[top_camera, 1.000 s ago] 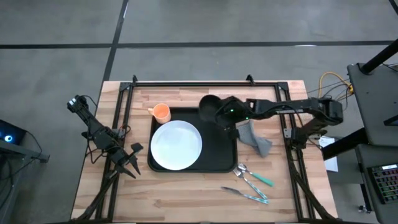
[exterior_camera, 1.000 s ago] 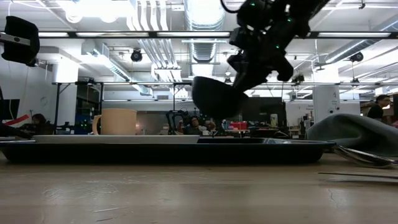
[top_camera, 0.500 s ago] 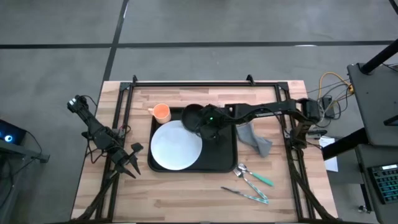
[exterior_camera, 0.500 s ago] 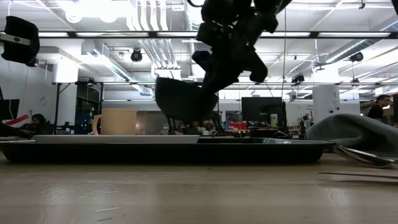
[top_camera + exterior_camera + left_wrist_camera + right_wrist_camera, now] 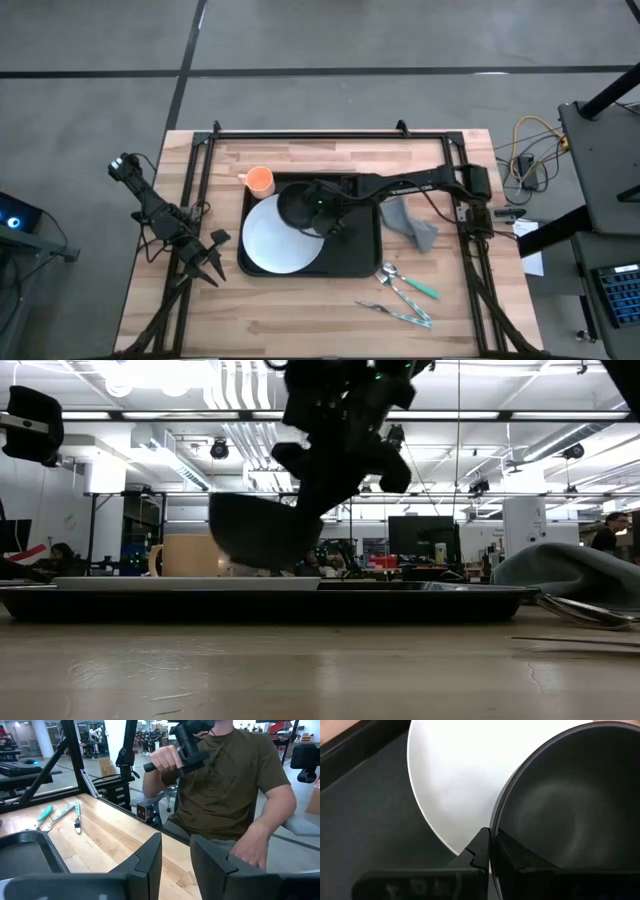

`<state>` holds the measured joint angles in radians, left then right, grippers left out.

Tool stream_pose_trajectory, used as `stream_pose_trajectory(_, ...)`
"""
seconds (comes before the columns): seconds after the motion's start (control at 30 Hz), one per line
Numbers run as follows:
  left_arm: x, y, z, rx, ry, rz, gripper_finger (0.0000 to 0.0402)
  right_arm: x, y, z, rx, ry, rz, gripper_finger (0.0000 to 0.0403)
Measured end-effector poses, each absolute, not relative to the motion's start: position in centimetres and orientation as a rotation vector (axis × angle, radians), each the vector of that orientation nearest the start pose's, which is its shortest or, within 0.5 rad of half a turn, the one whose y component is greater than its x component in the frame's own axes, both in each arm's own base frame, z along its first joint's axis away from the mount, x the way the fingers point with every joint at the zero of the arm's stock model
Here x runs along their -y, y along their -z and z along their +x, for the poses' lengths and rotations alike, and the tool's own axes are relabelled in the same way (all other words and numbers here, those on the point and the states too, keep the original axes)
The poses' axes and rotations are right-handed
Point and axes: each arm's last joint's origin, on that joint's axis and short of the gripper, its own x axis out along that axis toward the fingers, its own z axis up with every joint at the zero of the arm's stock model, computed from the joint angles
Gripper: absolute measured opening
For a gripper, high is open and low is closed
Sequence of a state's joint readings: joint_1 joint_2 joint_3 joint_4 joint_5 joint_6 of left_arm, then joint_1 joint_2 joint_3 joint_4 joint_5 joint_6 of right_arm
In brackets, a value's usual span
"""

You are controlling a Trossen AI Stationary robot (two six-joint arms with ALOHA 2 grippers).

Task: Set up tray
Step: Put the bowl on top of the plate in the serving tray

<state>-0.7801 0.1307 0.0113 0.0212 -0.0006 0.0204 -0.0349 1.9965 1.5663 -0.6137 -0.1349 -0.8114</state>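
A small black bowl hangs in my right gripper above the round white plate. The plate lies flat in the left half of the large black tray. In the low view the bowl is tilted and hovers just over the plate, below the gripper. The right wrist view shows bowl, plate and tray floor. My left gripper waits open off the tray's left side, and its own view shows the gap between its fingers. My right gripper pinches the bowl's rim on the side toward the table's right, with one finger inside the bowl and one outside. The fingers slant down from the table's right. The bowl is lifted clear and tilted, hanging over the plate.
An orange cup stands by the tray's far left corner. A grey cloth lies right of the tray, with cutlery nearer the near edge. A seated person holding a controller is beyond the table.
My right gripper has carried the bowl toward the table's left, from over the tray's far right part to over the white plate, and has come down a little. The bowl stays held and tilted.
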Motion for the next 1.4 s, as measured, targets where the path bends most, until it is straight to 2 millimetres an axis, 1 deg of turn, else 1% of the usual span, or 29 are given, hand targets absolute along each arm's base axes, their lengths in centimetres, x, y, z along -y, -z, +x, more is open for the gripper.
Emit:
stream_pose_trajectory(0.13,7.4,-15.9,7.5,-0.085,0.780,0.058,0.0084,1.1,-20.8,43.6,-0.995,-0.527,-0.634,0.0008)
stream_pose_trajectory(0.3,7.4,-15.9,7.5,-0.085,0.780,0.058,0.0084,1.2,-21.6,45.0,-1.001,-0.526,-0.633,0.0009)
stream_pose_trajectory(0.4,7.4,-15.9,7.5,-0.085,0.780,0.058,0.0084,1.2,-21.9,45.4,-0.998,-0.523,-0.630,0.0009)
stream_pose_trajectory(0.57,7.4,-15.9,7.5,-0.085,0.780,0.058,0.0084,1.0,-21.6,45.7,-0.997,-0.538,-0.650,0.0009)
stream_pose_trajectory(0.73,7.4,-15.9,7.5,-0.085,0.780,0.058,0.0084,0.1,-21.0,46.1,-0.980,-0.587,-0.713,0.0008)
stream_pose_trajectory(1.0,7.4,-15.9,7.5,-0.085,0.780,0.058,0.0084,-1.0,-22.1,46.8,-0.892,-0.597,-0.737,0.0008)
stream_pose_trajectory(1.07,7.4,-15.9,7.5,-0.085,0.780,0.058,0.0084,-1.2,-22.0,47.0,-0.857,-0.614,-0.742,0.0008)
stream_pose_trajectory(1.4,7.4,-15.9,7.5,-0.085,0.780,0.058,0.0084,-1.5,-21.9,46.9,-0.851,-0.639,-0.754,0.0008)
